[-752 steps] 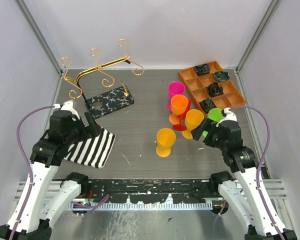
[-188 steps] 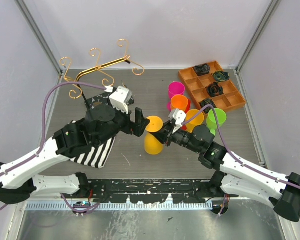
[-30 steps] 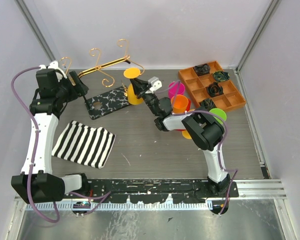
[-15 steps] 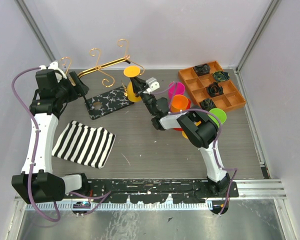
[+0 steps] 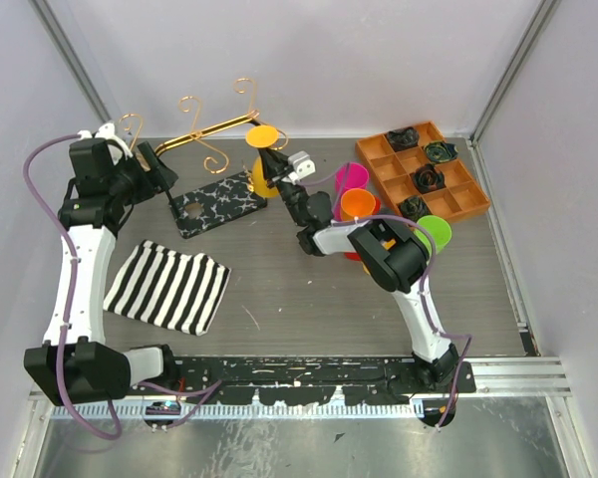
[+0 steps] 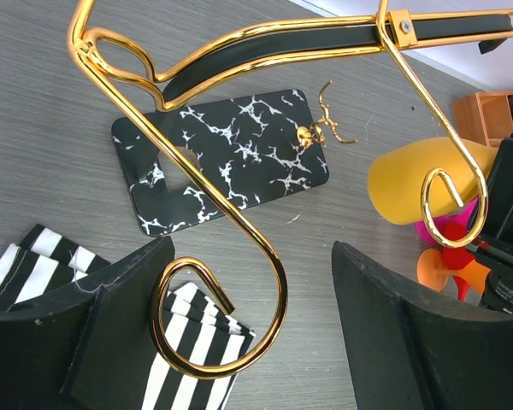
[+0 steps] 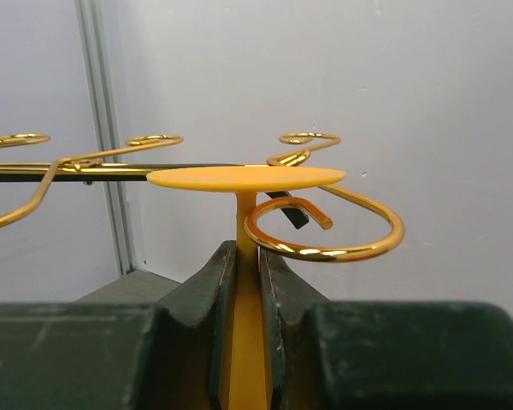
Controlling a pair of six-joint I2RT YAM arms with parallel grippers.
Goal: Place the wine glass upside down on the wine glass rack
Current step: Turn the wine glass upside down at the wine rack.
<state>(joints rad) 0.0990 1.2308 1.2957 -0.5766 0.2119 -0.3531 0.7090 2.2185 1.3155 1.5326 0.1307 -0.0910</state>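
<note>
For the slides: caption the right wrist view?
Right pincer grips upturned orange wine glass by stem beside wine glass rack.

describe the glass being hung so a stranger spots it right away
Find the gold rack at the far left. At its right end the right gripper holds a yellow-orange glass by the stem. Unlike the upright glasses nearby, it's upside down.

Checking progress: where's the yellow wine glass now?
Top view, back centre: the wine glass is held inverted by the right gripper, foot beside the right-end hook of the wine glass rack.
</note>
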